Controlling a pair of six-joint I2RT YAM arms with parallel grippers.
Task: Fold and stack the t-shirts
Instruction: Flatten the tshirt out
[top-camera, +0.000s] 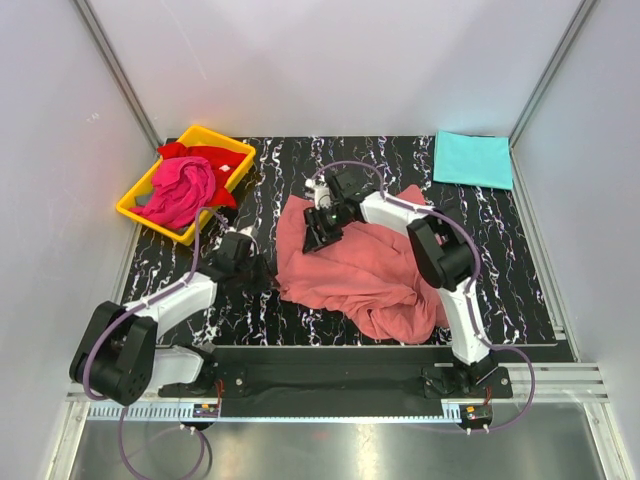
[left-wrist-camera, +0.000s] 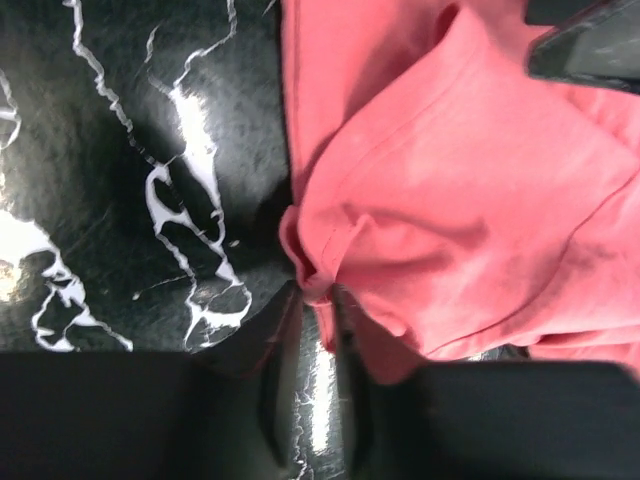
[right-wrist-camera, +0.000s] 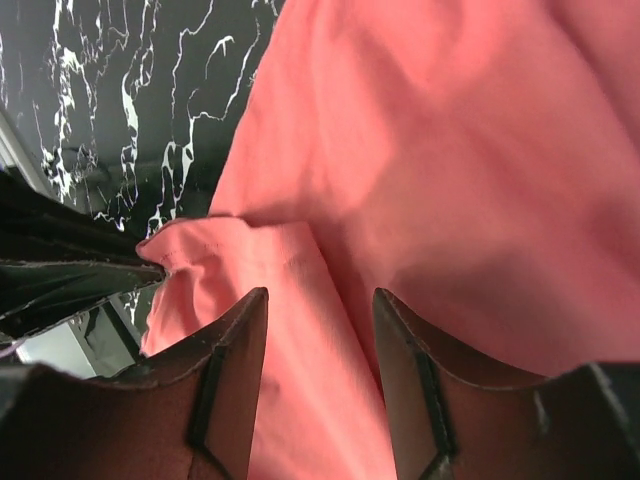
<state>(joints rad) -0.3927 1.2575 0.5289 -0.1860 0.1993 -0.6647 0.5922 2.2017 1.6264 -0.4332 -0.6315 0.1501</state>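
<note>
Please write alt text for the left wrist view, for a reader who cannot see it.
The left end effector pinches a bunched edge of the salmon-pink t-shirt, which lies on the black marbled table. Part of the right arm enters at top right.

Red shirt (top-camera: 216, 157) partly beneath magenta shirt (top-camera: 180, 190)

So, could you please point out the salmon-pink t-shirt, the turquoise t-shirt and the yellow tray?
salmon-pink t-shirt (top-camera: 350, 270), top external view, middle of the crumpled cloth.
turquoise t-shirt (top-camera: 472, 158), top external view, centre of the folded cloth.
yellow tray (top-camera: 228, 140), top external view, far rim.
</note>
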